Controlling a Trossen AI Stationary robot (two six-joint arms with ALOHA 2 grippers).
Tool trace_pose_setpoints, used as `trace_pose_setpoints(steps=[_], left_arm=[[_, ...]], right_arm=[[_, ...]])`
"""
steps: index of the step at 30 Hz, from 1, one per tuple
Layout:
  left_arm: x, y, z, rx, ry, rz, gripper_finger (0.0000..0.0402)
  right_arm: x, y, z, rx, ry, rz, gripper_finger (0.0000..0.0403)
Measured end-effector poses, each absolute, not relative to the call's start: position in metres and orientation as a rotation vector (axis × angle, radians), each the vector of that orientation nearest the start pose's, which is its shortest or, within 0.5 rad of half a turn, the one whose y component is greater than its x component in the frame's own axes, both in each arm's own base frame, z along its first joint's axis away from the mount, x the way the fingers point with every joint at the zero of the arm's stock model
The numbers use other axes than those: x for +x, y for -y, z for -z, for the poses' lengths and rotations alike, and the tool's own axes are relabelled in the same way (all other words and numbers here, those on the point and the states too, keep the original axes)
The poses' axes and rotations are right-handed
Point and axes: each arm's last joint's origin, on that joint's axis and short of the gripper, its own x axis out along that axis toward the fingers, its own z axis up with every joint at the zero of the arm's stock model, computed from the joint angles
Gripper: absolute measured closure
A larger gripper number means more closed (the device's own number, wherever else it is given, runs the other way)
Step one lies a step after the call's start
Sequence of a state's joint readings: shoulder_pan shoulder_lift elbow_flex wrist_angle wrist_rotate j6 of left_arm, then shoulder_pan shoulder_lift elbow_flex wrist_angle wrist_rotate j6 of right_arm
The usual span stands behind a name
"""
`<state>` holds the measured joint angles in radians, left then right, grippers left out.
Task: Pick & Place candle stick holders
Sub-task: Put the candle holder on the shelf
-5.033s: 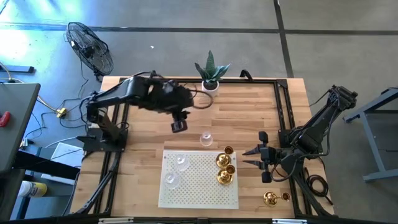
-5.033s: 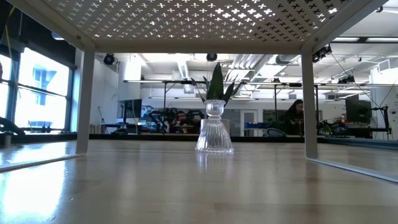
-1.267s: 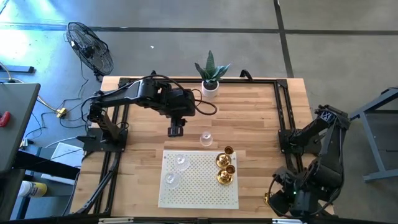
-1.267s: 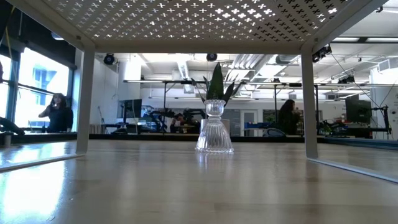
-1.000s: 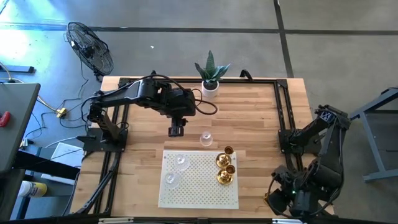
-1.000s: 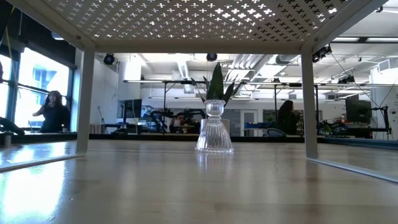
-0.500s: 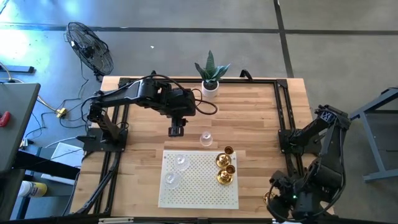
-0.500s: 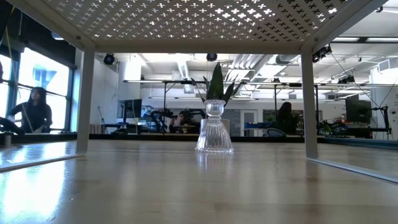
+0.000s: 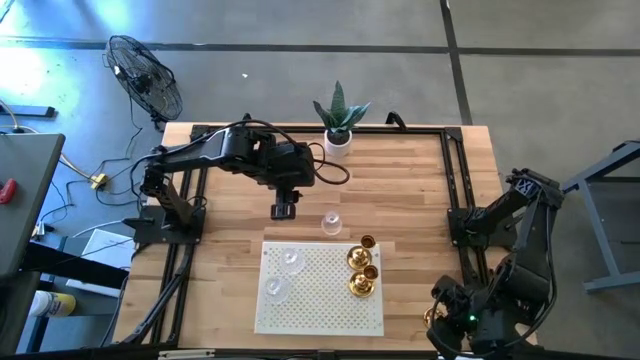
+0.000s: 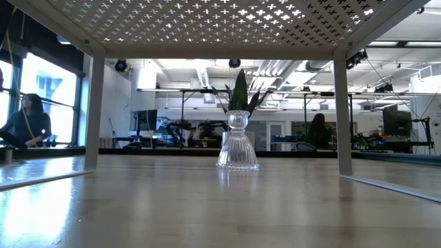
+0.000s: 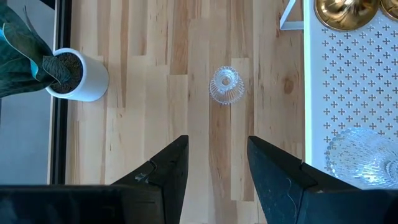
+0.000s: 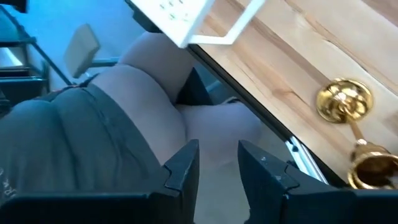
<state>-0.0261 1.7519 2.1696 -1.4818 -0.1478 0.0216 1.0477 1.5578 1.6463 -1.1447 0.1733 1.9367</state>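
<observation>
Left end effector [image 11: 214, 163] hovers released over mid-bench, empty; the glass holder [image 11: 226, 85] stands upright just ahead, axis vertical, near the white rack [image 9: 320, 290] — two glass and two brass already sit on it.

Right end effector [image 12: 217, 168] hangs off the bench's near right corner, fingers apart, holding nothing; brass holder [image 12: 348, 124] stands upright there, base on the bench.

Risk: clear glass is hard to judge — a skewed closure could topple it.
</observation>
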Motion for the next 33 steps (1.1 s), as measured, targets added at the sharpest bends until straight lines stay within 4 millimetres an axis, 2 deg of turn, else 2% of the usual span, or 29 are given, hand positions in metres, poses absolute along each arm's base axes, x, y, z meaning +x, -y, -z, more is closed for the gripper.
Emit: trace_pose_setpoints(steps=[8,12,23,33], left_arm=[[0.314,0.004,-0.433,0.112,-1.062,-0.099,0.0243],[0.314,0.004,-0.433,0.112,-1.062,-0.099,0.0243],[0.315,0.004,-0.434,0.107,-1.044,-0.094,0.0243],[0.315,0.004,-0.434,0.106,-1.046,-0.093,0.0243]], right_arm=[[0.146,-0.252,-0.359,1.093,-1.374,0.485,0.0299],[0.143,-0.249,-0.357,1.108,-1.408,0.568,0.0299],[0.139,-0.245,-0.355,1.100,-1.460,0.662,0.0299],[0.143,-0.252,-0.346,1.066,-1.484,0.686,0.0299]])
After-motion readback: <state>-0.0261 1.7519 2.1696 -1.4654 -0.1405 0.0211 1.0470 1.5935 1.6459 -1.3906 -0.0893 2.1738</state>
